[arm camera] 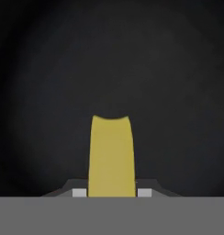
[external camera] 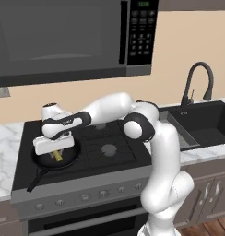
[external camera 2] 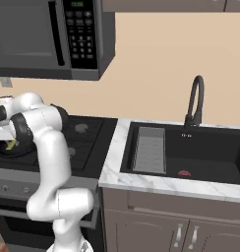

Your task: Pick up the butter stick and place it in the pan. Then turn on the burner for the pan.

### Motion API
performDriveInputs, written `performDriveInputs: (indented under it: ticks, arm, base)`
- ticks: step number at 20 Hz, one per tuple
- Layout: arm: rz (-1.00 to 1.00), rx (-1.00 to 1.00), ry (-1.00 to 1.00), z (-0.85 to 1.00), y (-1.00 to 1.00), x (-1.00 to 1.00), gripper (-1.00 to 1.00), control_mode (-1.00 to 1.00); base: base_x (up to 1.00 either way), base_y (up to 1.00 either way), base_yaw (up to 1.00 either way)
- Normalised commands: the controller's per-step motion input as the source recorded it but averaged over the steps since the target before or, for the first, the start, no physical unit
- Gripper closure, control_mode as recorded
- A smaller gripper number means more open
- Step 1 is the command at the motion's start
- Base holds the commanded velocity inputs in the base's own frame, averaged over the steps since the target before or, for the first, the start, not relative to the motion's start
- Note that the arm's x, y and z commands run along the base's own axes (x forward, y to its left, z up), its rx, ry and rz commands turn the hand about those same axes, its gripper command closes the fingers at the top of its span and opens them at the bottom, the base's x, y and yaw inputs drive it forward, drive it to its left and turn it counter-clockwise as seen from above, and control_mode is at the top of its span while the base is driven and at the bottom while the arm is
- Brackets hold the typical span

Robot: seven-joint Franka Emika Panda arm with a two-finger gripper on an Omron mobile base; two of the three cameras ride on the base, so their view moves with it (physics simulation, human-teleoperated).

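- Gripper [external camera: 57,154]: pointing straight down over the pan on the front left of the cooktop; the fingers are pinched on the butter, one at each side of the bar, as the hand view shows at its lower edge.
- Butter [arm camera: 111,156]: thin yellow bar, held flat between the fingers, its free end inside the pan's rim. Also seen as a yellow sliver under the hand in the left base view [external camera: 58,156] and, small, at the left edge of the right base view [external camera 2: 12,144]. Whether its tip touches the pan floor cannot be told.
- Pan [external camera: 70,158]: round, black, shallow rim, sitting on the front left grate; long handle running toward the front left edge of the stove. Its dark floor makes up the background of the hand view [arm camera: 178,92].
- Burner [external camera: 109,149]: grey round cap under black grates, just right of the pan; the one beneath the pan is hidden by it.
- Knobs [external camera: 103,194]: a row along the stove's front panel, below the cooktop.
- Microwave [external camera: 63,37]: mounted above the stove, keypad on its right side.
- Sink [external camera 2: 200,157]: black basin in the marble counter right of the stove, with a grey rack at its left and a small red item on its floor.
- Faucet [external camera 2: 195,103]: black, arched, behind the sink.
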Motion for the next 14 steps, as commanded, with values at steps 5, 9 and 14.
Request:
performDriveInputs:
  ticks: [5,9,14]
  arm:
    - [0.0,0.0,0.0,0.0,0.0,0.0,-1.0,-1.0]
    - [0.0,0.0,0.0,0.0,0.0,0.0,-1.0,-1.0]
    - [0.0,0.0,0.0,0.01,0.0,0.0,-1.0,-1.0]
  base:
    - [0.0,0.0,0.0]
    - [0.0,0.0,0.0]
    - [0.0,0.0,0.0]
